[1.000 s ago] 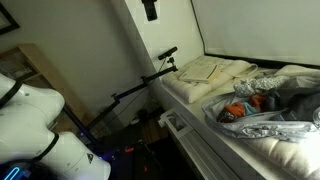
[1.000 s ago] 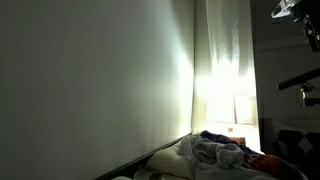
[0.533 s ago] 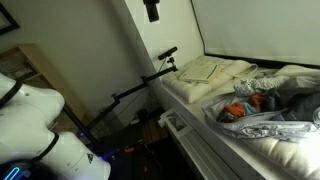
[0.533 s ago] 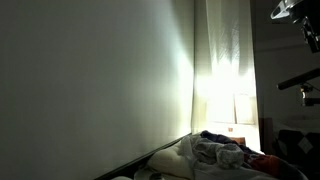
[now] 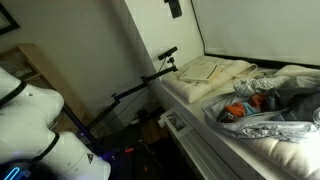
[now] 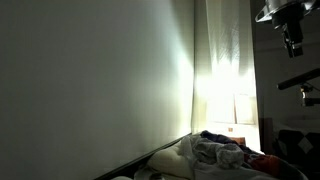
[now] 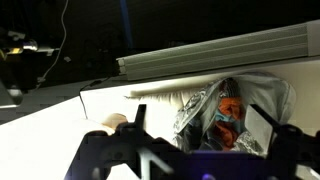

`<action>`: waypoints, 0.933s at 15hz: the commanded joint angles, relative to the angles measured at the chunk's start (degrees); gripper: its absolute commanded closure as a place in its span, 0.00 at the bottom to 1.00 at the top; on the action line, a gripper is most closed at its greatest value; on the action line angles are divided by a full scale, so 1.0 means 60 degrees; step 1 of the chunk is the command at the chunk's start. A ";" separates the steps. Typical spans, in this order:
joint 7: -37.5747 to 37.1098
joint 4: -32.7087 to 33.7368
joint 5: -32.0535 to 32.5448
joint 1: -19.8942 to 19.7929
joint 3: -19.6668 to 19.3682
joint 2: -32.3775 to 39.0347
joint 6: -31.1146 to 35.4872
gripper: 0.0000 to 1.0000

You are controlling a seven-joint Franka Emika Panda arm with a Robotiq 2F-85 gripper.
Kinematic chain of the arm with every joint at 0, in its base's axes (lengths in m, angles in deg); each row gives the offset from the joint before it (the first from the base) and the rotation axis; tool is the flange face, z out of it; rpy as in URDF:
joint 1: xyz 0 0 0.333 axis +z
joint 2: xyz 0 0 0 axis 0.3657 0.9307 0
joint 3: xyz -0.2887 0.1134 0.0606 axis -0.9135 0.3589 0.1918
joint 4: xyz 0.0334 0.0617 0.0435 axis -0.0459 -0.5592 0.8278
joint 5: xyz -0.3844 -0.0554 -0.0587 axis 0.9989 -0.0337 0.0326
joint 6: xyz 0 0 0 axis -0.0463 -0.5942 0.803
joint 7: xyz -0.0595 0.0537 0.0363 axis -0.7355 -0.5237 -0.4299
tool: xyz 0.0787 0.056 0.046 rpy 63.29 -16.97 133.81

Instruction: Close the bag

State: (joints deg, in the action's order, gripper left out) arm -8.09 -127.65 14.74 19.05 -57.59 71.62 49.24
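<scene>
My gripper (image 5: 176, 8) hung wide open, the bag (image 5: 272, 108) lay at 4 o'clock, so I thought I should grab its floppy edge.

On my screen, the large crinkled translucent grey-silver plastic bag (image 5: 262, 112) at lower right reads as thin, glossy film, creased all over and catching highlights. Right of centre in the wrist view it looks almost foil-like. The folded cream-coloured cloth (image 5: 205, 70) at centre is soft, matt fabric. The white rounded robot arm shell (image 5: 30, 115) at lower left looks like smooth, faintly glossy plastic.
</scene>
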 commanded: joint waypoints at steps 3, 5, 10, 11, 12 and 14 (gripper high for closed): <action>-0.0354 0.1701 0.0598 0.0117 -0.0002 0.1598 -0.0085 0.00; -0.0496 0.2154 0.0773 0.0137 -0.0037 0.2021 0.0004 0.00; -0.1571 0.2667 0.1683 0.0275 -0.0111 0.2648 0.0980 0.00; -0.1701 0.2747 0.1843 0.0313 -0.0124 0.2759 0.1012 0.00; -0.1760 0.2811 0.1958 0.0345 -0.0126 0.2847 0.0996 0.00; -0.1574 0.2968 0.2107 0.0461 -0.0088 0.3006 0.0556 0.00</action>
State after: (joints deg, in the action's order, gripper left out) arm -17.32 -112.64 25.58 20.25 -57.58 87.73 55.18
